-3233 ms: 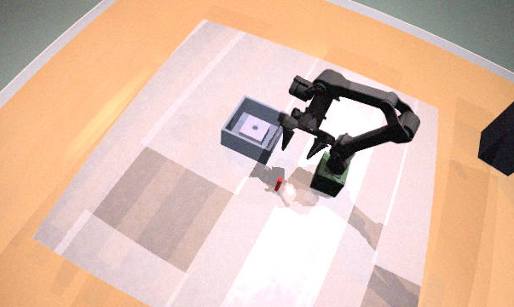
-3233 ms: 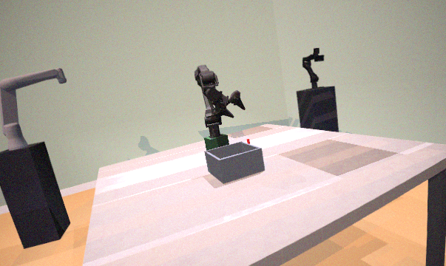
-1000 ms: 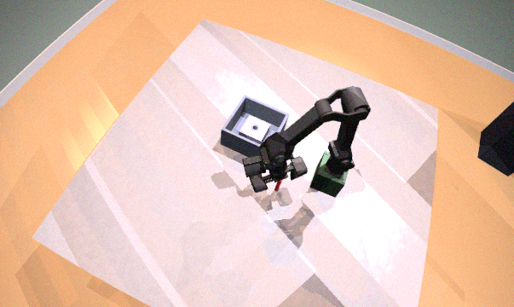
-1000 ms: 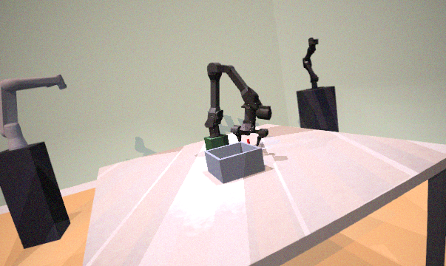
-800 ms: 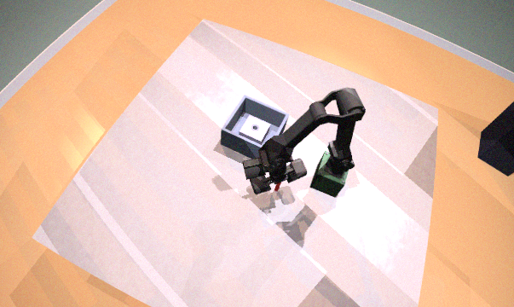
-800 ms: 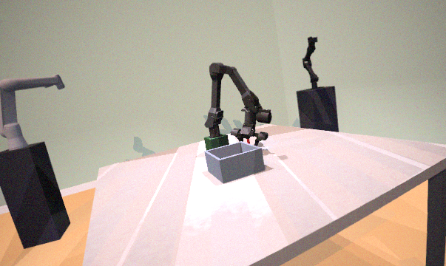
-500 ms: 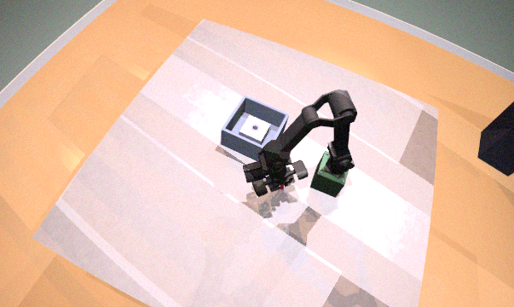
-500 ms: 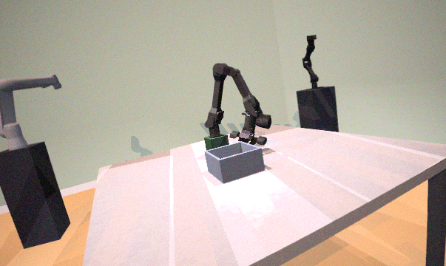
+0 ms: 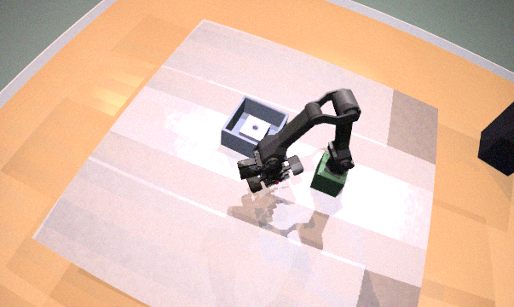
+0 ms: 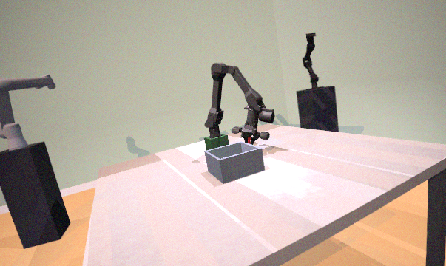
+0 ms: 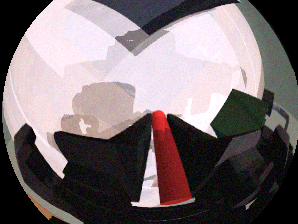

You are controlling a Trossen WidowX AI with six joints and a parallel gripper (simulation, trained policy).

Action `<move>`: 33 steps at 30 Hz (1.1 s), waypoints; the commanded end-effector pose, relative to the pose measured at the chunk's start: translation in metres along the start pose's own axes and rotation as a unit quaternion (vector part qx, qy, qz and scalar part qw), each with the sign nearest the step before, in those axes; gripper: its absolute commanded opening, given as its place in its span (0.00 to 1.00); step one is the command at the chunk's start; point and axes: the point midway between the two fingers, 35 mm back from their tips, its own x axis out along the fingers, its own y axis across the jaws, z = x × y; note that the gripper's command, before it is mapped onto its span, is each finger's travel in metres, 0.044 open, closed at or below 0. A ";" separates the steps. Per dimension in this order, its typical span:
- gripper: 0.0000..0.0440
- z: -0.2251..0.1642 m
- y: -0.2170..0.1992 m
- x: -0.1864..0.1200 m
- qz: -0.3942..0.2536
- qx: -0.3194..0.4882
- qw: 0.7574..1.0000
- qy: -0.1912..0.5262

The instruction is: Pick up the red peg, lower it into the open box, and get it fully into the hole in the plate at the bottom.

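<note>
The tool is clamped on the red peg, which lies lengthwise between the fingers, presumably gripped so for later insertion; whether it clears the tabletop is hard to judge. In the top view, the open box sits toward eleven o'clock from the tool, holding the pale plate, its hole unfilled. The peg remains to be carried there and probably stood upright.

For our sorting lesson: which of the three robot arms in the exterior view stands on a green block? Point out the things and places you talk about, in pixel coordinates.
The middle arm (image 10: 217,92); the others stand on tall black pedestals.
</note>
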 end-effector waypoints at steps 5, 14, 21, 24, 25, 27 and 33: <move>0.00 0.015 0.004 -0.030 0.010 0.005 1.000 -0.022; 0.00 0.038 0.005 -0.065 0.018 0.026 0.999 -0.044; 0.00 0.062 0.005 -0.088 0.025 0.062 0.996 -0.057; 0.00 0.075 0.004 -0.095 0.028 0.080 0.995 -0.061; 0.00 0.079 0.003 -0.097 0.029 0.086 0.994 -0.063; 0.00 0.089 0.002 -0.099 0.031 0.098 0.993 -0.065; 0.00 0.119 -0.003 -0.105 0.037 0.130 0.988 -0.072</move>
